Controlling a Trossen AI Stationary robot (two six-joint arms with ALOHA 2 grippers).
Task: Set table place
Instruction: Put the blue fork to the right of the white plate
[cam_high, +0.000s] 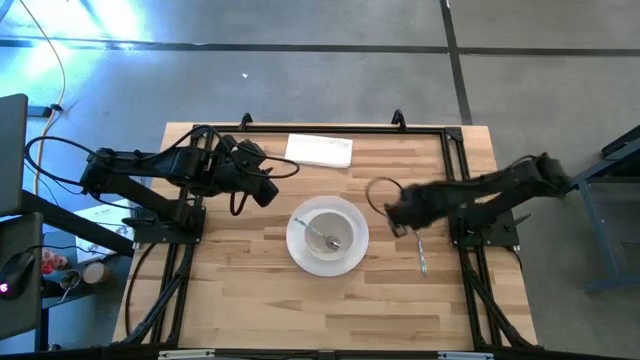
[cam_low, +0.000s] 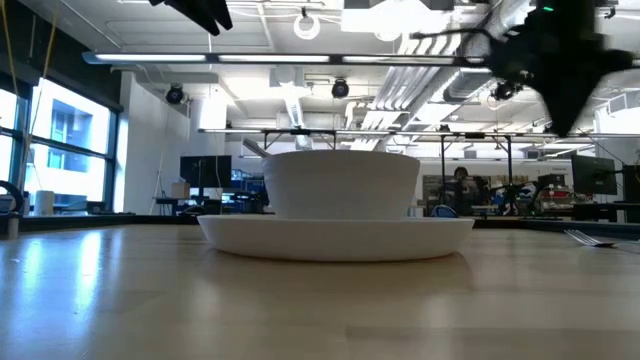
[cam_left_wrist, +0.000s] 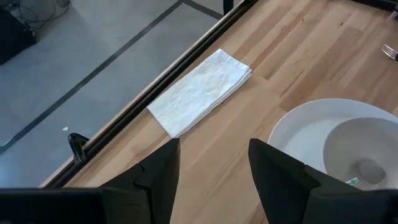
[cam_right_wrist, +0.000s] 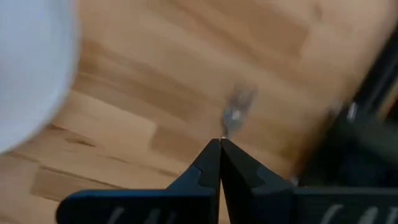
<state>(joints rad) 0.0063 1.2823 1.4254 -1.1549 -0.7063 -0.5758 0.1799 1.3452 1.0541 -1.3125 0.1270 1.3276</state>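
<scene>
White bowl sat on the plate at centre of the table, spoon inside the bowl, fork lay right of the plate, right gripper pinched empty above it, left gripper spread apart upper left, napkin near top rail.

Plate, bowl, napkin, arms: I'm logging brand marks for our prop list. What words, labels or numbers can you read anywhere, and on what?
None can be read.
plate, bowl and napkin: plain white, no print visible.
Monitors in the room behind, low view: too small to read.
</scene>
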